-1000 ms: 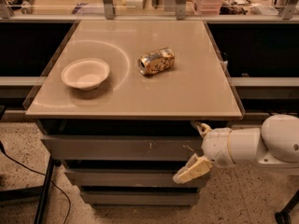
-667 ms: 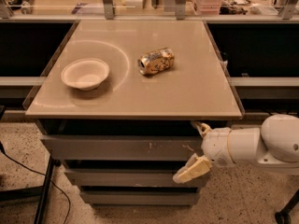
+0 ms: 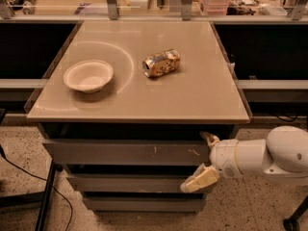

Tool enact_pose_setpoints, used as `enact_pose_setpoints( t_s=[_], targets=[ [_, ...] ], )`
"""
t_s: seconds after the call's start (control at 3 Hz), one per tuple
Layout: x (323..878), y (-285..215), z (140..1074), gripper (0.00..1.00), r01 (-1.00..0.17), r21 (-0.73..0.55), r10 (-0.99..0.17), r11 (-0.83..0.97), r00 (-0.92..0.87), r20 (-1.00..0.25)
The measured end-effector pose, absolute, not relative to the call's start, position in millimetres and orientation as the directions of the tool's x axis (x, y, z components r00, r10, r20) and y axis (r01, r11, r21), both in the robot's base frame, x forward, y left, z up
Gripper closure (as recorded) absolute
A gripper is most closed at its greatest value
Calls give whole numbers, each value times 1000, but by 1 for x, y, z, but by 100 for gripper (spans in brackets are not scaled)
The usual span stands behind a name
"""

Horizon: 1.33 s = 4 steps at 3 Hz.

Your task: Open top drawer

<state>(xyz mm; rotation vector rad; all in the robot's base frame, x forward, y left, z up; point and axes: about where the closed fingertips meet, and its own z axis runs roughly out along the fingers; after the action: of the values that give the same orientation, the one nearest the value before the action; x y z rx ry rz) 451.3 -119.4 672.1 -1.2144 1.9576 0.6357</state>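
The top drawer (image 3: 125,151) is the wide grey handleless front just under the tabletop, with small pale scratches right of its centre. It stands slightly out from the cabinet, with a dark gap above it. My gripper (image 3: 204,160) is at the drawer's right end, coming in from the right on a white arm (image 3: 269,159). Its pale fingers are spread: the upper fingertip (image 3: 210,137) is at the drawer's top edge, the lower one (image 3: 198,180) is below the drawer's bottom edge. Two narrower grey drawer fronts (image 3: 130,183) sit below.
On the beige tabletop (image 3: 202,95) lie a white bowl (image 3: 88,75) at the left and a crushed can (image 3: 161,63) on its side near the middle. A black cable (image 3: 29,174) and a stand leg (image 3: 45,201) are on the speckled floor at the left.
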Motion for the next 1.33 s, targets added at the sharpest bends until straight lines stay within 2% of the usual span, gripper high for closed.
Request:
enact_pose_setpoints(
  t_s=[1.33],
  targets=[
    [489, -124, 690, 0, -908, -63, -603, 415, -222, -766]
  ],
)
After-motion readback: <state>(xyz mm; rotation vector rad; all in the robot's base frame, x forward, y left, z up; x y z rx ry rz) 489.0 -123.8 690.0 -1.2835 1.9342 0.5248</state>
